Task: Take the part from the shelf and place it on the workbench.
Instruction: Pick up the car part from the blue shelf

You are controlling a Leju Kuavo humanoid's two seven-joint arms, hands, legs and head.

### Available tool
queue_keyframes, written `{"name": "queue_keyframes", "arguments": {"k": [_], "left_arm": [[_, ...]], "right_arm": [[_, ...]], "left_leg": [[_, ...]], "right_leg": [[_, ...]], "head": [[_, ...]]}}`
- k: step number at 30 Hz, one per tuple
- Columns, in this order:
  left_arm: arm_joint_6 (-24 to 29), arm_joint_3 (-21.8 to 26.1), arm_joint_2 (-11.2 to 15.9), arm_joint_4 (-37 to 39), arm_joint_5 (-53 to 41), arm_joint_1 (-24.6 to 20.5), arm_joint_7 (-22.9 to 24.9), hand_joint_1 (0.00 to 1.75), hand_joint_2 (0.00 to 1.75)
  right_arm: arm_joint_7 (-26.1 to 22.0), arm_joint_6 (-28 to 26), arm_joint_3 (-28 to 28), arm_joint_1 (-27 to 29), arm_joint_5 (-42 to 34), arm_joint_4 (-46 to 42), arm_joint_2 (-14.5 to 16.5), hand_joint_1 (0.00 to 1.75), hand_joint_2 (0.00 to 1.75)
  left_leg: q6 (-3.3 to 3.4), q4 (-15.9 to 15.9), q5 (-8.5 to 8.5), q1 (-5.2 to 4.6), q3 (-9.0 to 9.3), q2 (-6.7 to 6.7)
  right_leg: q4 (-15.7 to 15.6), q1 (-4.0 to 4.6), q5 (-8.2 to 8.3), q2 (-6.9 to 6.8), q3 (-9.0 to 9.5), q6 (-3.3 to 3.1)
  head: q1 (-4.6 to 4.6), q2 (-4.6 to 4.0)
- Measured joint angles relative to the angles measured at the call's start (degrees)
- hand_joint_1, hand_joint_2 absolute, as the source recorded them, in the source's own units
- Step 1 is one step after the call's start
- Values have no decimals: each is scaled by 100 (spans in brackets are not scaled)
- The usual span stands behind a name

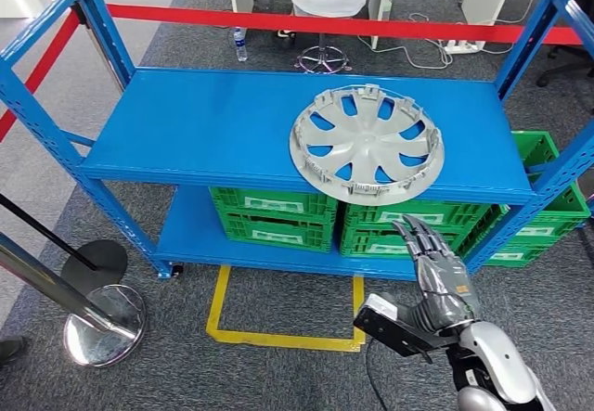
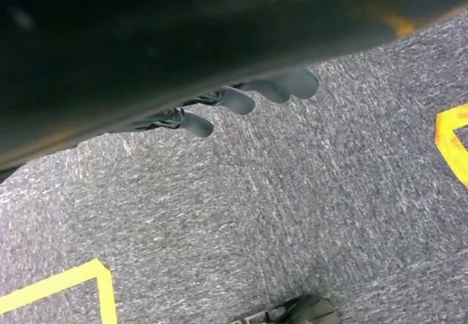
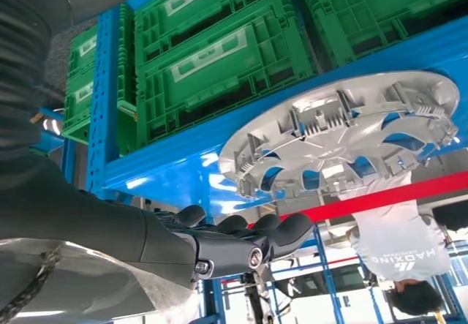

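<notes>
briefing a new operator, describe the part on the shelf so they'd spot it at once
Start at the blue metal shelf rack. On its upper board, toward the right and near the front edge, lies a round silver plastic wheel cover with curved spokes and clips around its rim. It is the only thing on that board; the green plastic crates sit on the level below.

The right robot hand (image 3: 232, 240) comes in empty, its dark fingers (image 3: 287, 230) stretched out together toward the blue shelf (image 3: 182, 167), apart from it. A silver hubcap (image 3: 342, 137) lies on the shelf, inner side showing. Green crates (image 3: 221, 53) sit on the tier beyond. A red bar (image 3: 386, 196) crosses before a seated person (image 3: 406, 247)
</notes>
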Motion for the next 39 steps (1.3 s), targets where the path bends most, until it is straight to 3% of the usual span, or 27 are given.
{"name": "queue_keyframes", "arguments": {"k": [9,23,39], "left_arm": [[4,0,2,29,2,-1,4,0,0],[-243,5,-87,-66,17,19,256,0,0],[-284,17,-185,-266,-37,33,284,0,0]], "right_arm": [[33,-180,-79,83,71,-84,60,0,175],[72,-474,-862,515,116,-478,201,0,175],[-2,-475,-901,619,37,-519,294,0,175]], "left_leg": [[0,1,0,0,1,0],[0,1,-1,-1,0,0],[0,1,-1,-1,-1,0]], "right_leg": [[0,0,0,-1,-1,0],[0,-2,0,0,0,0],[0,-2,0,0,0,0]], "head": [[-1,0],[-1,0],[-1,0]]}}
